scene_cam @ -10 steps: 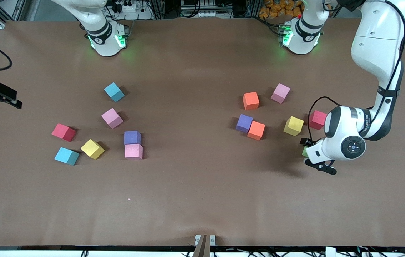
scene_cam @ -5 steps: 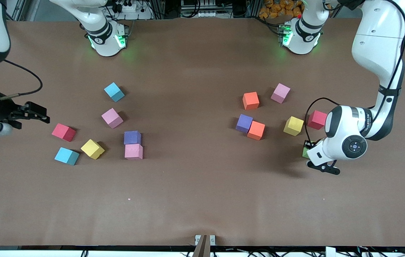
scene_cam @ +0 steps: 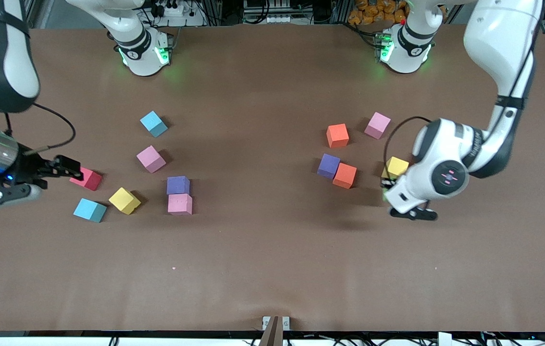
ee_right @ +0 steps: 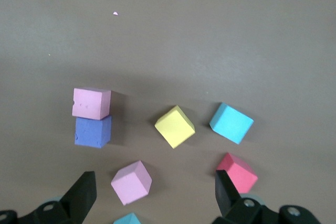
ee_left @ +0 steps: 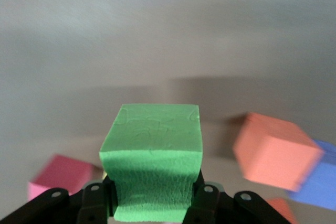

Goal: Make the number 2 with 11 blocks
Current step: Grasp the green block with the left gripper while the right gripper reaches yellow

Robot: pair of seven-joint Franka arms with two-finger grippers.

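Carrying step: left pincer clenched on green block, aloft beside yellow block; right pincer released over red block; next, set green down at table's upper middle

We see a matt brown table whose covering looks like smooth paper or felt. The blocks are matt and foam-like; the green block, pinched in the left claw, shows a finely grained, faintly creased surface. The pink block carries small pinprick dents. Both arms wear glossy white plastic shells with black joints; the right claw has matt black fingers.
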